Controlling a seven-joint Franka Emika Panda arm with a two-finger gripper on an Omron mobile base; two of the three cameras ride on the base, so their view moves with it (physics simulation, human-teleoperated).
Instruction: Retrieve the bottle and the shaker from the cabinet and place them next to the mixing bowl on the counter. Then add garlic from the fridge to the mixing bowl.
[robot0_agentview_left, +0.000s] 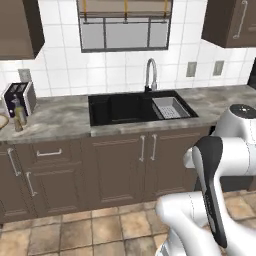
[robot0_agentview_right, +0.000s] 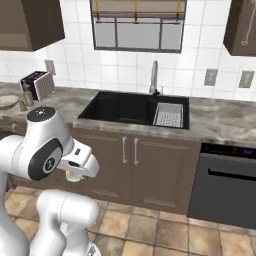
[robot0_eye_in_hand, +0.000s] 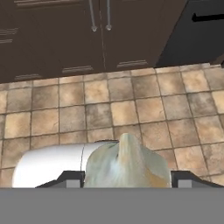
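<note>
marbled stone counter, dark wooden cabinet

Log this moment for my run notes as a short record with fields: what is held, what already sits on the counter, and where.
held: garlic between the fingers, above the tile floor
bottle: bottle upright on the counter, in front of the toaster
bowl: mixing bowl at the counter's left end, by the bottle
sink: sink mid-counter, grey rack in its right side

We see a pale, cream-white garlic bulb with a pointed tip, sitting between the dark finger tips above the tan floor tiles. Our slim olive-yellow bottle stands upright on the grey-beige marbled counter, beside the tan-rimmed mixing bowl.
</note>
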